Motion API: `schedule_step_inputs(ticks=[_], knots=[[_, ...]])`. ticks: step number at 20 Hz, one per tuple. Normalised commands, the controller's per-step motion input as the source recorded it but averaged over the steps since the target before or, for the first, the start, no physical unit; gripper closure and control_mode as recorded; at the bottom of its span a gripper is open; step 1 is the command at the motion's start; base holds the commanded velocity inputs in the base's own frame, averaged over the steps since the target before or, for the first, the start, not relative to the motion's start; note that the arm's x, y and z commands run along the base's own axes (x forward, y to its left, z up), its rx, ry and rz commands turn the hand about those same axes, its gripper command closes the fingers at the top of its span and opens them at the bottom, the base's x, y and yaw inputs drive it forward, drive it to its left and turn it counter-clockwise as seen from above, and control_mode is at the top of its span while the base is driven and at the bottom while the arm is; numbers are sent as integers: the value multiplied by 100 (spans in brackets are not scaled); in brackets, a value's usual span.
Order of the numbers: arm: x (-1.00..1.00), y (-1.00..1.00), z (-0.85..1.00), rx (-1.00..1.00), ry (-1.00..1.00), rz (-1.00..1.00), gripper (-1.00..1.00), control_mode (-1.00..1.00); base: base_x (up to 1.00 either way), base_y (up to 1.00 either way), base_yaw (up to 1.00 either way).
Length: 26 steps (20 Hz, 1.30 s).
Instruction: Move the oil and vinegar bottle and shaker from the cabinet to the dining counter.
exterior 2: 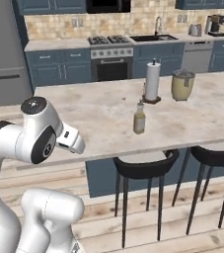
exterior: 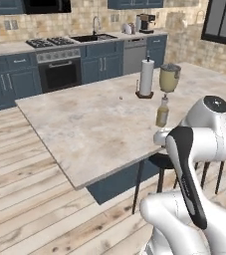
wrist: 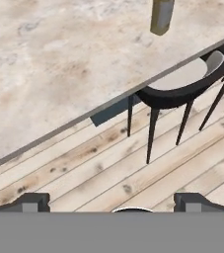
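On the dining counter tabletop [exterior 2: 84, 106], near its stool-side edge, the oil and vinegar bottle [exterior 2: 139, 118] stands upright, nothing touching it. Same bottle in left base view [exterior: 162, 112]; hand view catches its lower part at the top edge [wrist: 162, 16].

Behind bottle, farther in on tabletop: paper towel roll [exterior 2: 152, 81] upright on dark holder, and beige lidded pot [exterior 2: 182, 85] just beside it to the right in right base view. In left base view the roll [exterior: 146, 78] sits left of the pot [exterior: 169, 78], bottle in front of pot. All three apart, no contact.

Tiny dark speck on tabletop left of the roll [exterior: 121, 98]; too small to ID.

End effector [wrist: 111, 203]: fingertips [wrist: 32, 201] spread wide at bottom of hand view, nothing between them, i.e. released, empty. Hand cam looks down past tabletop edge at wood plank floor [wrist: 133, 173] and a dark stool [wrist: 182, 86] w/ pale seat tucked under the edge. End effector is off the tabletop, on stool side, well apart from bottle.

Arm wrist [exterior 2: 66, 138] in right base view sits above tabletop level, left of the stools [exterior 2: 143, 165].

Bkgd: stove [exterior 2: 109, 40], sink [exterior 2: 150, 37], low blue cupboards [exterior 2: 59, 71] along far wall; coffee maker [exterior 2: 216, 23] at far right of that counter.
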Motion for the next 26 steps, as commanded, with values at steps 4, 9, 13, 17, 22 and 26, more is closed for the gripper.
schedule_step_inputs(ticks=[4, 9, 13, 17, 22, 26], knots=[[0, 0, 0, 0, 0, 0, -100, 100, -27, 81, 30], [0, 0, 0, 0, 0, 0, -100, 100, -7, 91, 17], [0, 0, 0, 0, 0, 0, -100, 100, 0, 94, 10], [0, 0, 0, 0, 0, 0, -100, 100, 20, 94, 6], [0, 0, 0, 0, 0, 0, -100, 100, 46, 86, 3], [0, 0, 0, 0, 0, 0, -100, 100, 72, 65, 2]])
